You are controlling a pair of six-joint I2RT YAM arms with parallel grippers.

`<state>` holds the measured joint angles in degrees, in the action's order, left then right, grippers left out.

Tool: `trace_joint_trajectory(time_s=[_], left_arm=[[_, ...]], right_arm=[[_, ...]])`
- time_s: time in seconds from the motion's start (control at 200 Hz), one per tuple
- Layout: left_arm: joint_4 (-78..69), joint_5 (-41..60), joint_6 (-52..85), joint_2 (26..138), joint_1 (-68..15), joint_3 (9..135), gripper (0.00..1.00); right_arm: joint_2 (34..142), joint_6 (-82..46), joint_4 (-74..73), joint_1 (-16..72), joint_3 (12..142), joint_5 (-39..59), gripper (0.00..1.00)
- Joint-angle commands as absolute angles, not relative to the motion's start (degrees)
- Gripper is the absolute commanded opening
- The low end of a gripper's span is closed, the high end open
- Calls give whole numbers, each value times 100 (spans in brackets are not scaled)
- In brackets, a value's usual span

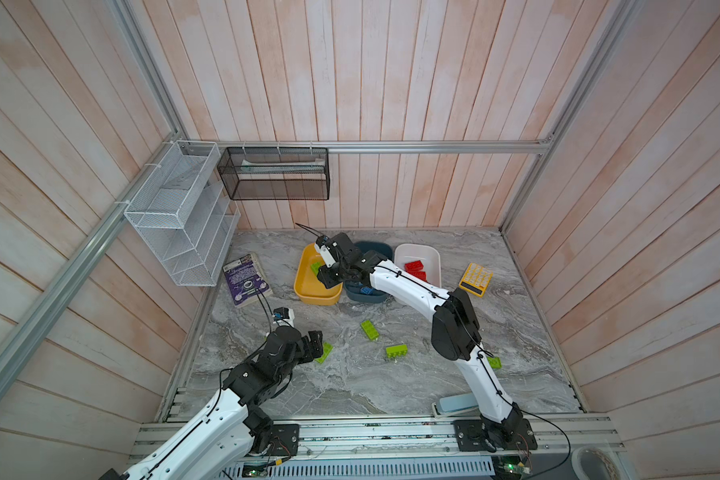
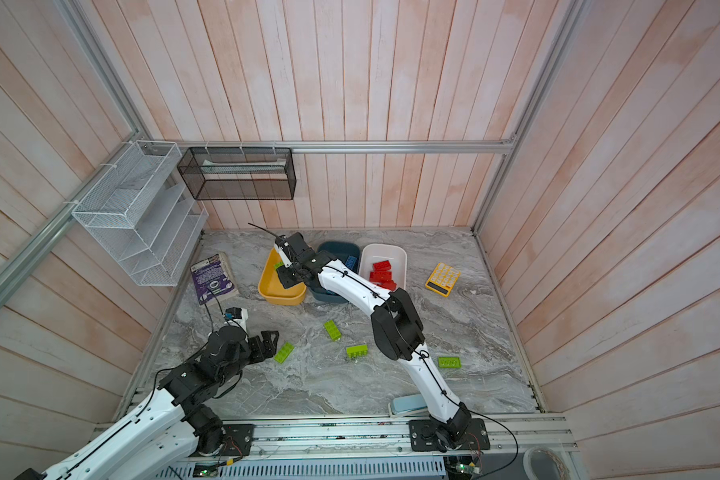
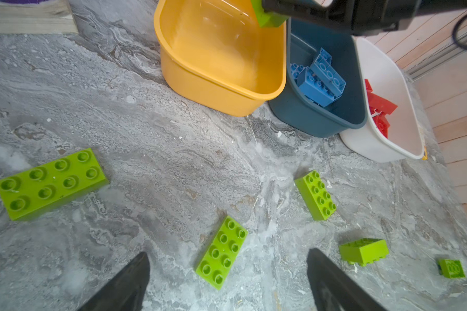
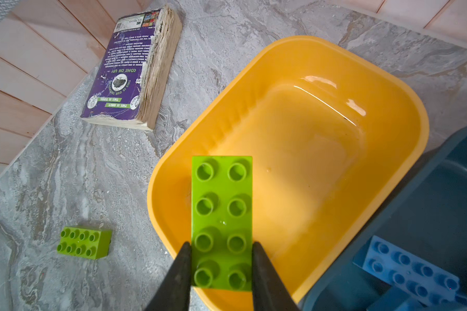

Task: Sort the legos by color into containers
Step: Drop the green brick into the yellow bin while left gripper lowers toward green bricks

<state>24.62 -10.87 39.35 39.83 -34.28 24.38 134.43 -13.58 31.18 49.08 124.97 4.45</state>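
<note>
Holding a green brick [image 4: 221, 188] over the yellow tub [image 4: 254, 102], right gripper [image 4: 221, 246] clamped on it, left gripper [image 3: 227, 253] spread wide above a loose brick [image 3: 221, 251]

You have three containers: the yellow container [image 3: 219, 105], the teal container [image 3: 308, 118] just beside it, and the white container [image 3: 370, 145] one further along. There are six green legos [image 3: 221, 251]: five on the table [image 1: 350, 386] apart from the yellow container, plus one held green lego [image 4: 221, 223] above it. Blue legos [image 3: 316, 88] and red legos [image 3: 383, 103] are piled, at least three each. One book [image 4: 124, 67], one calculator [image 1: 476, 279], and two wire racks: a white rack [image 1: 175, 224] and a black rack [image 1: 275, 174].
</note>
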Motion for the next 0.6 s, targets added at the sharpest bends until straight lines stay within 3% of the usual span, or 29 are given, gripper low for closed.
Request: trace_joint_trajectory(time_s=[0.0, 0.065, 0.16, 0.595], left_arm=[[2320, -905, 4017, 4032, -3421, 2332, 92], [2285, -776, 4024, 4198, -3419, 2295, 91], [2285, -564, 4047, 4611, -3435, 2310, 88], [2218, -703, 4088, 6119, -4118, 2389, 83]], right_arm=[[13461, -1404, 3359, 4858, 12726, 514, 48], [13414, -1423, 3349, 4827, 12706, 510, 58], [13234, -1428, 3327, 4782, 12563, 493, 65], [10857, -1642, 1709, 4417, 9353, 626, 68]])
